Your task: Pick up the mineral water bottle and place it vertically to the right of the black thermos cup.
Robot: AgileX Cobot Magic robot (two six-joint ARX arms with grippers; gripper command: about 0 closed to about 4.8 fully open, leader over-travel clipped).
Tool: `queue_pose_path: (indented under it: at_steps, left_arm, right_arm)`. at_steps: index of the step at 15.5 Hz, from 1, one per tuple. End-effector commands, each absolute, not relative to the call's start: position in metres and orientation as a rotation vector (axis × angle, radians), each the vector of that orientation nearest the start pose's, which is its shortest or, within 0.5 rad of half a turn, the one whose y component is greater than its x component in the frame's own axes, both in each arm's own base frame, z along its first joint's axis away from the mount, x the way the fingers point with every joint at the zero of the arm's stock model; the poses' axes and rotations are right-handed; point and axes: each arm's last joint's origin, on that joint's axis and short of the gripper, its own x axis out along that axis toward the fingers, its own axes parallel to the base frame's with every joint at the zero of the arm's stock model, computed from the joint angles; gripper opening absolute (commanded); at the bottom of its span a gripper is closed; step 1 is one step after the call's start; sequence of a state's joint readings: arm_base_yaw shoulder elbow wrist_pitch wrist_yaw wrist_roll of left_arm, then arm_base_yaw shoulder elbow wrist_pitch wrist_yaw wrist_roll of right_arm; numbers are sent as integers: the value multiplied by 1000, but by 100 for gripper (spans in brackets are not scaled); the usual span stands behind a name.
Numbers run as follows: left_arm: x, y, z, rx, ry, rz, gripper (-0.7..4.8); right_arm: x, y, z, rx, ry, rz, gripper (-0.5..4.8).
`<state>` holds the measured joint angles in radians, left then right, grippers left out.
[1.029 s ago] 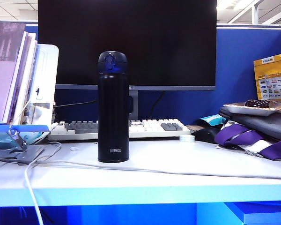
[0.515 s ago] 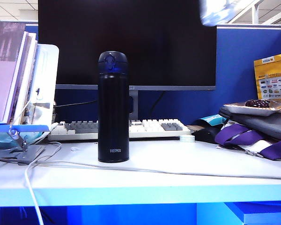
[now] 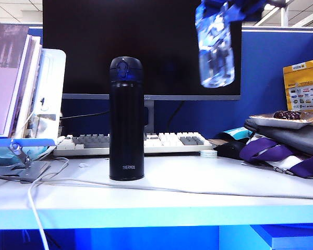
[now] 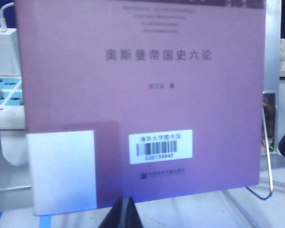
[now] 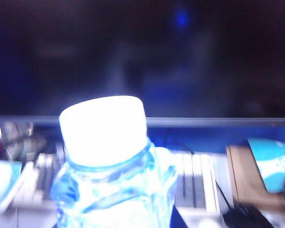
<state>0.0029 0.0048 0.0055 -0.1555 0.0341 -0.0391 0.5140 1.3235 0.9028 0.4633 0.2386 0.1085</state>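
Bottles number two: one mineral water bottle point(image 3: 215, 49) and one black thermos cup point(image 3: 126, 119). The thermos cup stands upright on the white table point(image 3: 198, 198), left of centre, its small white lettering facing the near edge. The mineral water bottle hangs high in the air to the right of the thermos cup, well above the table and in front of the dark monitor point(image 3: 146, 41), its body a little tilted. The right gripper point(image 3: 235, 8) grasps the bottle at its upper end; only dark blue pieces of it show at the top edge of the exterior view, so the jaws themselves are cut off. In the right wrist view the bottle's white cap point(image 5: 103, 129) fills the foreground, blurred and overexposed, with only a little dark blue of the fingers visible at the bottom edge.

One keyboard point(image 3: 141, 143) lies behind the thermos cup, and a white cable point(image 3: 198, 190) crosses the table in front of it. At the far right sit purple straps point(image 3: 271, 151), a tray of dark items point(image 3: 284, 119) and a yellow packet point(image 3: 303, 91); at the left, books lean on a stand point(image 3: 21, 156).

The left gripper point(image 4: 123, 214) appears only as a dark tip in the left wrist view, facing a purple book point(image 4: 142, 95) with one barcode sticker point(image 4: 160, 146); it is clenched shut on nothing.
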Motion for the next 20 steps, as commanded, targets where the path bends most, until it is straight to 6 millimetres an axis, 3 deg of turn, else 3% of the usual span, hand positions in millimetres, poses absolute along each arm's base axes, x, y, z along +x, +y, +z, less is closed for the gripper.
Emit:
queue_pose_path:
  at_steps: [1, 6, 12, 20]
  left_arm:
    - [96, -1, 149, -40, 164, -32, -5]
    - [96, -1, 149, -41, 164, -33, -5]
    - [96, -1, 149, -41, 164, -33, -5]
    - [96, -1, 149, -41, 164, -33, -5]
  right_arm:
    - [265, 155, 306, 206, -143, 273, 155]
    - [272, 197, 251, 193, -93, 267, 155]
    - [286, 215, 199, 199, -48, 164, 147]
    - [281, 229, 186, 198, -31, 229, 147]
